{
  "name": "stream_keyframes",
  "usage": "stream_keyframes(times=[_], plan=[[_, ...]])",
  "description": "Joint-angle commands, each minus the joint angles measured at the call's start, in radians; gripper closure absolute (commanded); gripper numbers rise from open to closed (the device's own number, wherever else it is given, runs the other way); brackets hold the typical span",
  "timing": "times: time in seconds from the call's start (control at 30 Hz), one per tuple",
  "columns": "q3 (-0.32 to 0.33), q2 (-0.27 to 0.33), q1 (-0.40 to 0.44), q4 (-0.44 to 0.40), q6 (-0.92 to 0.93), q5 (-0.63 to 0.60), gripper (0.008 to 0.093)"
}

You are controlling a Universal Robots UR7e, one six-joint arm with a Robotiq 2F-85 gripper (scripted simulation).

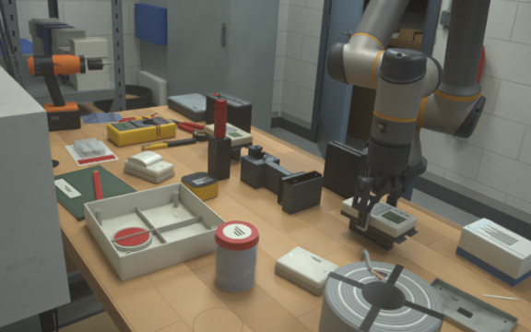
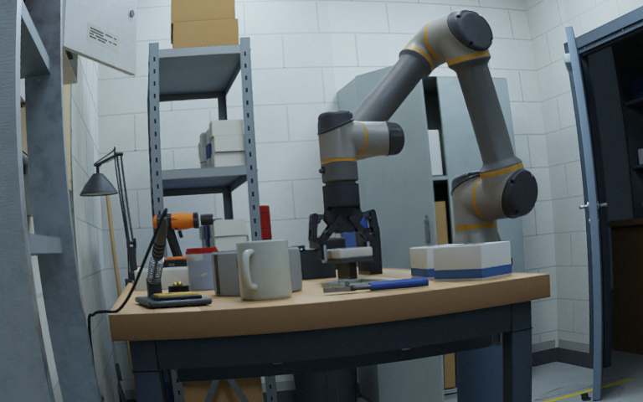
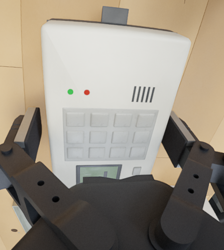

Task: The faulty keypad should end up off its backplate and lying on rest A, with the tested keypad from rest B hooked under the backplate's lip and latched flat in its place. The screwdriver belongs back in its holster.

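Observation:
A white keypad (image 1: 380, 216) (image 3: 112, 100) lies flat on a dark stand (image 1: 375, 233) near the bench's right side, with my gripper (image 1: 375, 207) (image 2: 345, 249) (image 3: 101, 135) lowered over it so a finger stands on either long side. A second white keypad (image 1: 228, 133) sits on another dark stand farther back. The red-handled screwdriver (image 1: 220, 118) stands upright in its dark holster (image 1: 219, 157). A dark fixture (image 1: 281, 180) sits between the two stands. The keypad under me shows green and red lamps, a key grid and a small screen. My gripper is open and holds nothing.
A grey cable reel (image 1: 380, 299) stands at the bench's near edge. A white tray (image 1: 152, 226), a red-lidded jar (image 1: 236, 256) and a small white box (image 1: 306, 269) lie in front. A blue-banded box (image 1: 498, 251) sits right, and a dark block (image 1: 345, 168) stands behind the keypad.

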Motion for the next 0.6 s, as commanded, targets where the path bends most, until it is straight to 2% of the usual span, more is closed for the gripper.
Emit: stream_keyframes(times=[0.0,0.33,0.57], plan=[[0.0,-0.001,0.0,0.0,0.0,0.0,0.008],[0.0,-0.001,0.0,-0.001,0.0,0.0,0.008],[0.0,-0.001,0.0,-0.001,0.0,0.0,0.0215]])
